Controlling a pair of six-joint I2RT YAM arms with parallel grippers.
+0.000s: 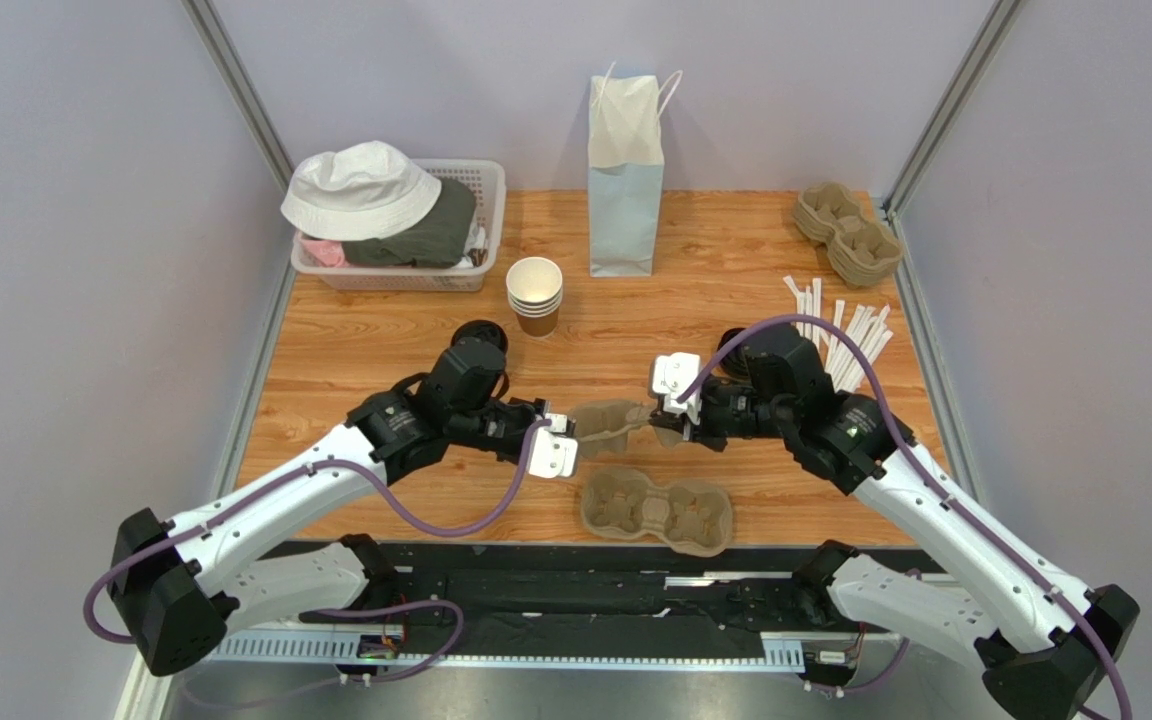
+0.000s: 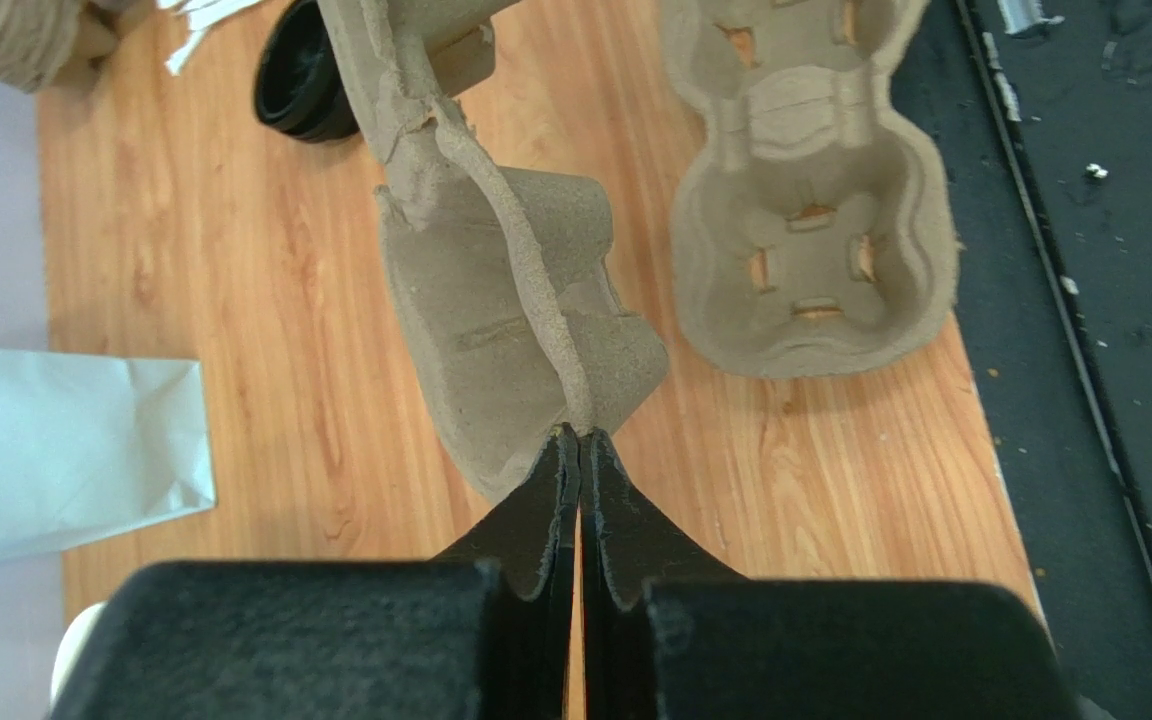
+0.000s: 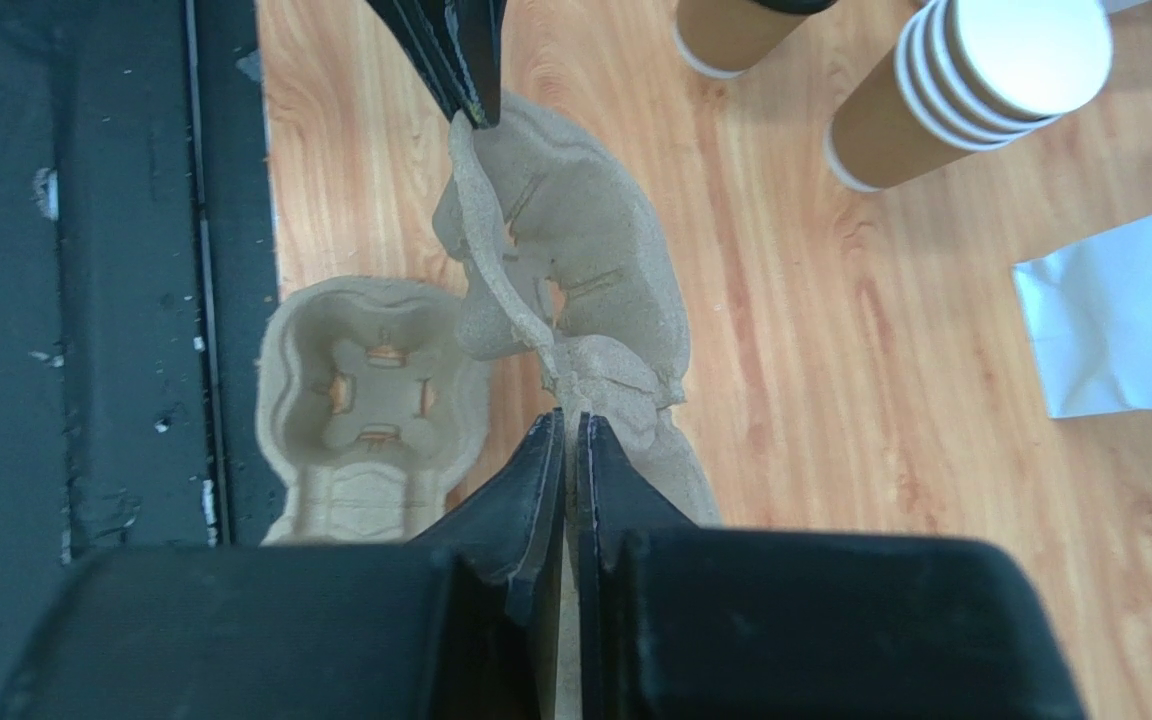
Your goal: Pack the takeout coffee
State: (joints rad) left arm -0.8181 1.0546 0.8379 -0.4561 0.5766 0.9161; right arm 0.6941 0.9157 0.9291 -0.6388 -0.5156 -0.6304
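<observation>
Both pincers are clenched on one brown moulded-pulp two-cup carrier [image 1: 612, 425] at the frame's centre. The left gripper [image 1: 570, 432] pinches its left rim and the right gripper [image 1: 660, 425] pinches it near its middle. The takeout coffee [image 1: 480, 332], a brown paper cup with a black lid, stands on the wooden table [image 1: 357, 348] left of centre. It is partly hidden behind the left arm, near a stack of lidless paper cups [image 1: 534, 290]. At upper left, a white plastic basket [image 1: 387, 276] holds a white bucket hat [image 1: 360, 188] lying on dark green cloth [image 1: 440, 233]. A white paper bag [image 1: 626, 180] stands at top centre, its inside hidden.
</observation>
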